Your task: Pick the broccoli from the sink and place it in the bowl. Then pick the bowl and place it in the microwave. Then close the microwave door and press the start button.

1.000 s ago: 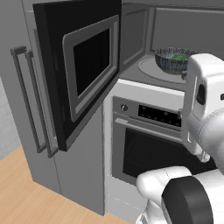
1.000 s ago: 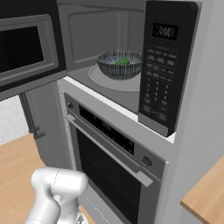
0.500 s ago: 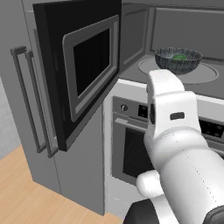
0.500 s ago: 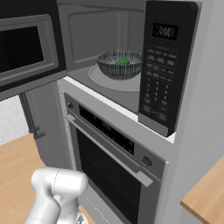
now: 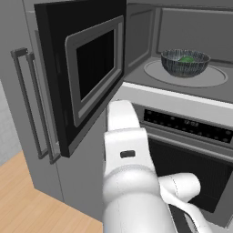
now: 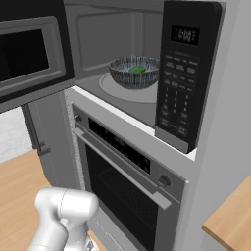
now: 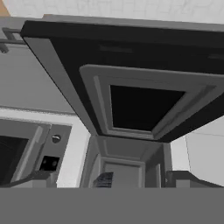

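The dark ribbed bowl (image 5: 185,62) (image 6: 135,72) stands on the pale turntable (image 5: 209,78) inside the microwave (image 6: 147,105), and the green broccoli (image 5: 186,59) (image 6: 138,69) lies in it. The microwave door (image 5: 91,77) (image 6: 29,54) (image 7: 144,107) hangs wide open to the left. My white arm (image 5: 123,150) rises in front of the oven, below the door's hinge side. In the hand view my gripper (image 7: 138,180) is open, nothing between its tips, looking up at the door's window from beneath. The sink is out of view.
A wide oven (image 5: 191,154) (image 6: 122,166) with a control strip and bar handle sits right under the microwave. Tall grey cabinet doors with bar handles (image 5: 27,104) stand left of the open door. The microwave's button panel (image 6: 181,83) is on its right side. A wooden counter corner (image 6: 230,220) lies far right.
My arm has swung from the right edge of the left base view to its middle, below the open door. Bowl, broccoli and door have not moved.
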